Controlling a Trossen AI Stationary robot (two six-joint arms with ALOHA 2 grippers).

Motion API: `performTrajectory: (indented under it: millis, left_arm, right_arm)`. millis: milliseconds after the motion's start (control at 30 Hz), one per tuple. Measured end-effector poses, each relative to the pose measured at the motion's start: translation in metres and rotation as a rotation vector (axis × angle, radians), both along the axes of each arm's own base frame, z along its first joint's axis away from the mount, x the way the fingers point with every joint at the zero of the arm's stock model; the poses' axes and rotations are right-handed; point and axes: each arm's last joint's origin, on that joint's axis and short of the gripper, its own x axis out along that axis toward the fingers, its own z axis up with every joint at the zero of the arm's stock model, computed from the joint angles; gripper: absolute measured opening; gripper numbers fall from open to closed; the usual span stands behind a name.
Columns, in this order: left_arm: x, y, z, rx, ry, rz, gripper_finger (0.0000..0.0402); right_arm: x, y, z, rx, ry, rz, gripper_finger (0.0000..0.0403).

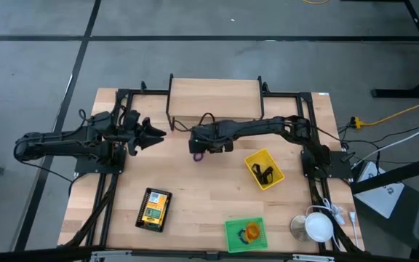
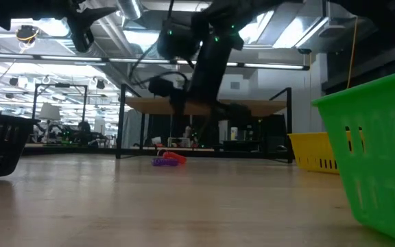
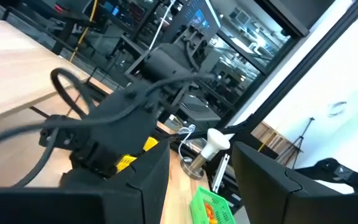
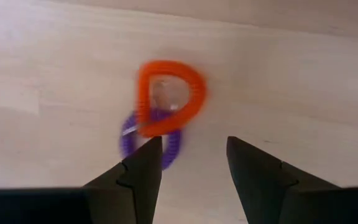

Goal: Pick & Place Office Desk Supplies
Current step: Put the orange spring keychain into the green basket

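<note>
Directly above the red ring (image 4: pixel 168 94) and purple ring (image 4: pixel 129 138), the right gripper (image 4: pixel 194 163) hovers open; left gripper (image 1: pixel 153 134) waits open at left

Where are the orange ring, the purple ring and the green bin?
orange ring (image 4: pixel 169 93): right wrist view, on its top curve.
purple ring (image 4: pixel 128 144): right wrist view, on its outer coil.
green bin (image 1: pixel 233 234): high view, on its rim.

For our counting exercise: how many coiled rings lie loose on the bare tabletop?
2: an orange-red ring and a purple ring, overlapping, on the wood just below the open right gripper, near the table's middle. Others may be hidden under the arm or inside the bins.
</note>
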Motion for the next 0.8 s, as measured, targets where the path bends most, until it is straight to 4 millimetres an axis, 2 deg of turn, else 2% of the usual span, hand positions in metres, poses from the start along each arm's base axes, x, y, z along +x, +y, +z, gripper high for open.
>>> performTrajectory:
  millis: [233, 400, 700, 800]
  left_arm:
    - [0.000, -0.001, 0.000, -0.015, 0.003, -0.027, 0.0171]
    - [0.000, -0.001, 0.000, -0.036, 0.005, -0.046, 0.0171]
    - [0.000, -0.002, -0.001, -0.047, 0.013, -0.074, 0.0171]
    - [0.000, -0.002, -0.001, -0.048, 0.016, -0.089, 0.0171]
  right_arm:
    - [-0.001, -0.007, -0.017, 0.006, 0.015, -0.079, 0.0182]
    - [0.005, -0.011, -0.011, 0.011, -0.064, -0.115, 0.0181]
    - [0.006, -0.013, -0.027, 0.013, -0.015, -0.129, 0.0127]
    - [0.006, -0.012, -0.036, 0.056, 0.011, -0.094, 0.0126]
